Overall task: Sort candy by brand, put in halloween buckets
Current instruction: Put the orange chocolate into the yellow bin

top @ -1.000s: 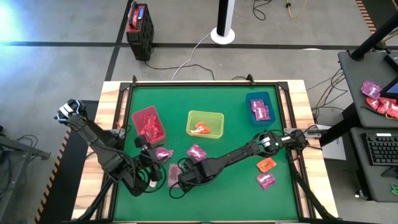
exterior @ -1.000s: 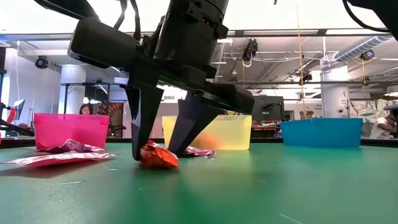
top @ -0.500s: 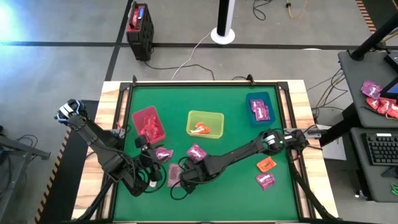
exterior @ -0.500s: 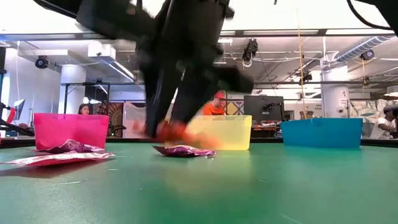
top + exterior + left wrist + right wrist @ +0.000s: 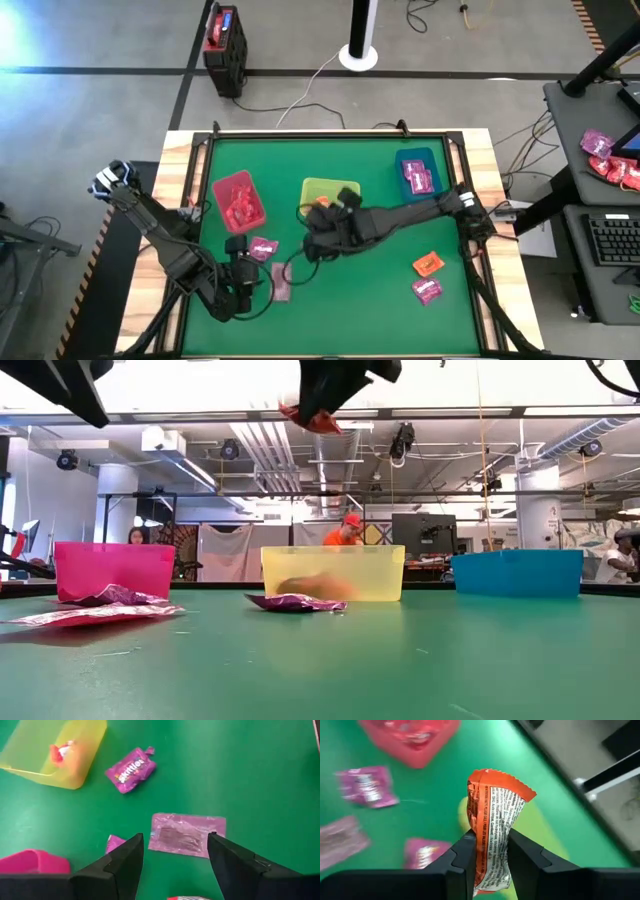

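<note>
My right gripper [image 5: 322,222] is shut on an orange-and-white candy packet [image 5: 492,820] and hovers high by the near edge of the yellow-green bin [image 5: 345,190]; in the low view the packet [image 5: 312,418] shows high above the table. Another orange packet [image 5: 322,204] lies in that bin. My left gripper [image 5: 175,840] is open above a dull pink packet [image 5: 187,834] that lies flat on the mat, a finger on either side, touching nothing. Magenta packets [image 5: 263,247] [image 5: 131,768] lie near it. The red bin [image 5: 239,200] and the blue bin [image 5: 416,172] hold candy. My right gripper pinches the orange-and-white packet between its two fingers, gripping the body below its crimped end [image 5: 500,782], which sticks out past the fingertips [image 5: 466,845]. The fingers come from above, pointing down. The packet is lifted clear of the table and hangs below the fingers [image 5: 312,418].
One orange packet [image 5: 428,264] and one magenta packet [image 5: 427,290] lie on the mat near the right edge. The green mat has a raised black frame [image 5: 300,133]. A black box with a red top [image 5: 224,45] and a white disc with a pole [image 5: 358,50] stand beyond the table.
My right gripper, shut on the orange packet, has risen from the mat and moved toward the far edge, up to the yellow-green bin. The packet, on the table a second ago, is now lifted clear and high.
</note>
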Controlling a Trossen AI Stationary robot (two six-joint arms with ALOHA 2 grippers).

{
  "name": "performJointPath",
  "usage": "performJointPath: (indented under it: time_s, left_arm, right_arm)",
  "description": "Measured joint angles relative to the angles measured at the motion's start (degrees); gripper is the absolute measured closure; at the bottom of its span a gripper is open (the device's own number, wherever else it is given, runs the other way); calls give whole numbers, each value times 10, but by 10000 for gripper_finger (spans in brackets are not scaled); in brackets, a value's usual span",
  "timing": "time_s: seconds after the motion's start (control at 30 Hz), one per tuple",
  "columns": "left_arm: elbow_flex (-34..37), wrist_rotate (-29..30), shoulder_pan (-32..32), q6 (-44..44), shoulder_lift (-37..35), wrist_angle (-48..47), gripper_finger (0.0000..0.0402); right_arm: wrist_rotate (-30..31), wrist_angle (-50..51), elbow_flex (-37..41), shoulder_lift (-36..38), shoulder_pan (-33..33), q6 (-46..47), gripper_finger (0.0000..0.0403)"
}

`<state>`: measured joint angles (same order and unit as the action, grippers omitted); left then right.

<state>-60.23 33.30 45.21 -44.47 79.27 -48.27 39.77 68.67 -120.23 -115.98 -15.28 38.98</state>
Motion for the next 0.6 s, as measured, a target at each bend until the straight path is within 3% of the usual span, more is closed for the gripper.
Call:
performJointPath:
  time_s: [0.23,0.4,0.6]
  left_arm:
    - [0,-3,0,5,35,31,199]
    - [0,-4,0,4,78,47,199]
    - [0,4,-1,3,113,56,199]
  right_arm:
    - [4,-1,31,5,62,-80,315]
    - [-39,-19,74,9,87,-154,313]
    - [-58,-142,176,62,99,-223,312]
